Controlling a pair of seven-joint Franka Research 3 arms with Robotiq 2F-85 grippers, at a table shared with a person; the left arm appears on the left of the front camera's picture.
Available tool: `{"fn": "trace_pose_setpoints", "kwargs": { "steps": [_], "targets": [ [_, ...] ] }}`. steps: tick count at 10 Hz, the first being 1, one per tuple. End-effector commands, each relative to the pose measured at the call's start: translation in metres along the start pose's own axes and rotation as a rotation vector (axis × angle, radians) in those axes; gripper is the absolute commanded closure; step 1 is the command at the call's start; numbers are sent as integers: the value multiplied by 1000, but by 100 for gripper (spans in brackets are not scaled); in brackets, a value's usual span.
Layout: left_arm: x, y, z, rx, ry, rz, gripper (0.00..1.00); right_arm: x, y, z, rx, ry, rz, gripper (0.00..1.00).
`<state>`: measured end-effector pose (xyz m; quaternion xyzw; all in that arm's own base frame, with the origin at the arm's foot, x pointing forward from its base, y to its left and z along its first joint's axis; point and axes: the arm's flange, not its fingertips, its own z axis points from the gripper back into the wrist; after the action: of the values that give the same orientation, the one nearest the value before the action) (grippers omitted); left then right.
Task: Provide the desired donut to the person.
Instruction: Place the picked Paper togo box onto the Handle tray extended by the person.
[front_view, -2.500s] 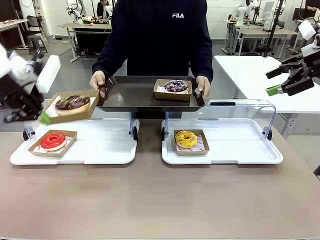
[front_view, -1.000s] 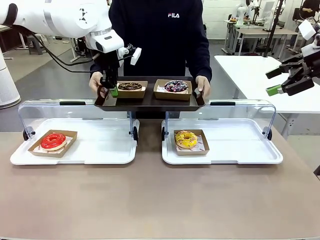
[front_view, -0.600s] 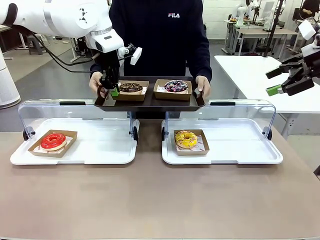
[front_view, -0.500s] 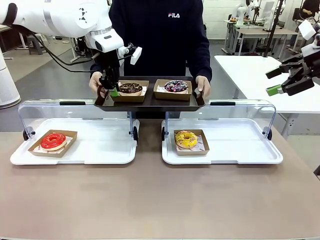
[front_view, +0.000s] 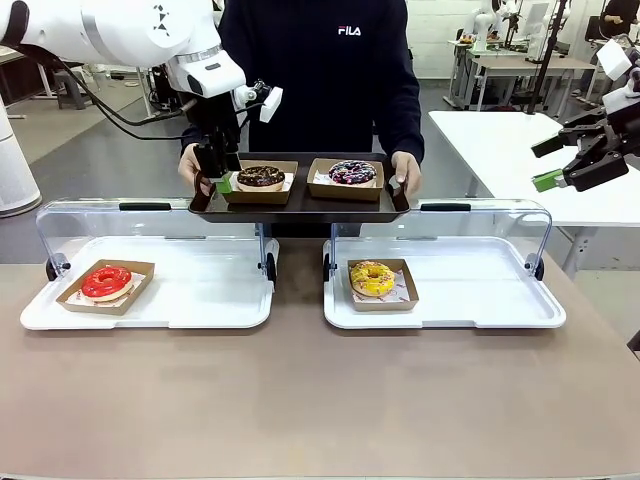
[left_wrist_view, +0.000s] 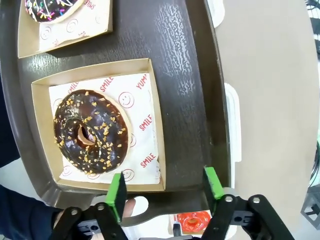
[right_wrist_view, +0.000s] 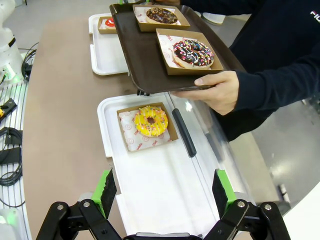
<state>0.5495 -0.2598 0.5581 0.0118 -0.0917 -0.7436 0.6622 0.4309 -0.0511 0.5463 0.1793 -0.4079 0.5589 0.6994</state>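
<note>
On the tray: the chocolate donut (front_view: 261, 176) sits in its cardboard box (left_wrist_view: 154, 125) at the left end of the dark tray (front_view: 300, 203), which the person (front_view: 320, 80) holds by both ends above the far edge of the table (front_view: 320, 400).
Second box: a sprinkled donut (front_view: 352, 172) rests beside it on the same tray.
Left gripper: the left gripper (left_wrist_view: 165, 186) hangs just over the tray's left end with its jaws spread apart and nothing between them; the box edge lies just ahead of the green pads (left_wrist_view: 116, 194).
Right gripper: the right gripper (right_wrist_view: 165, 192) waits well off to the side, jaws wide and empty, above the right-hand white tray (right_wrist_view: 165, 200).
Left behind: a red donut (front_view: 106, 282) and a yellow donut (front_view: 372, 278) remain in the two covered serving trays.
Risk, snagging: one finger seems close to the box wall, so a careless lift could drag or tip the box.
Risk, tray: the tray is hand-held; a nudge on its rim could tilt it and slide both boxes.
Risk, hand: the person's thumb (left_wrist_view: 131, 206) lies near the pads and could get bumped.
</note>
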Motion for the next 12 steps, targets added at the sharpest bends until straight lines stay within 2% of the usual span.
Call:
{"fn": "trace_pose_setpoints", "kwargs": {
  "steps": [1,6,7,8,12],
  "targets": [
    [-2,-2,10,-35,-17,22,0,-2,0,-1,6,-5,8,0],
    [0,-10,16,-86,2,8,0,-2,0,-1,6,-5,8,0],
    [-4,-15,14,-156,-23,37,0,-2,0,-1,6,-5,8,0],
    [1,-11,11,-72,10,1,0,-2,0,-1,6,-5,8,0],
    [1,-11,11,-72,10,1,0,-2,0,-1,6,-5,8,0]
  ]
}}
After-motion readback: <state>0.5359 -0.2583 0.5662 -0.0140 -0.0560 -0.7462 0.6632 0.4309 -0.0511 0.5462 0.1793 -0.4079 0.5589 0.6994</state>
